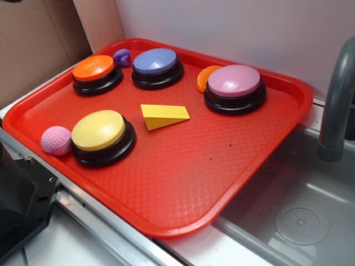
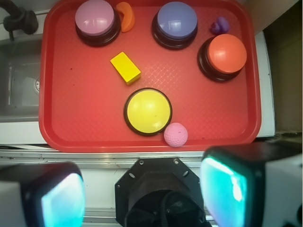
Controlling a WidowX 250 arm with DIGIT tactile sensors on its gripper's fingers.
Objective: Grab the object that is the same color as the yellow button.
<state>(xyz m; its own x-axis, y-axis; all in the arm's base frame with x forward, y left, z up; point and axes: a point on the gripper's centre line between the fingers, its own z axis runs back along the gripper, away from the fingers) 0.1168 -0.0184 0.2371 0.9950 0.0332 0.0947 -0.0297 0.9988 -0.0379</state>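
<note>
The yellow wedge block (image 1: 163,116) (image 2: 125,67) lies flat near the middle of the red tray (image 1: 166,188) (image 2: 75,132). Beside it, toward the tray's front left, stands the yellow button (image 1: 101,133) (image 2: 148,111) on its black base. In the wrist view my gripper (image 2: 142,191) hangs high over the counter in front of the tray, open, its two teal pads wide apart with nothing between them. Neither the wedge nor the button is touched. The gripper's jaws do not show in the exterior view.
On the tray are also an orange button (image 1: 95,71), a blue-purple button (image 1: 157,64), a pink button (image 1: 234,85), an orange crescent (image 1: 203,76), a small purple toy (image 1: 122,56) and a pink textured ball (image 1: 56,140). A grey sink (image 1: 299,210) with a faucet (image 1: 338,100) lies to the right.
</note>
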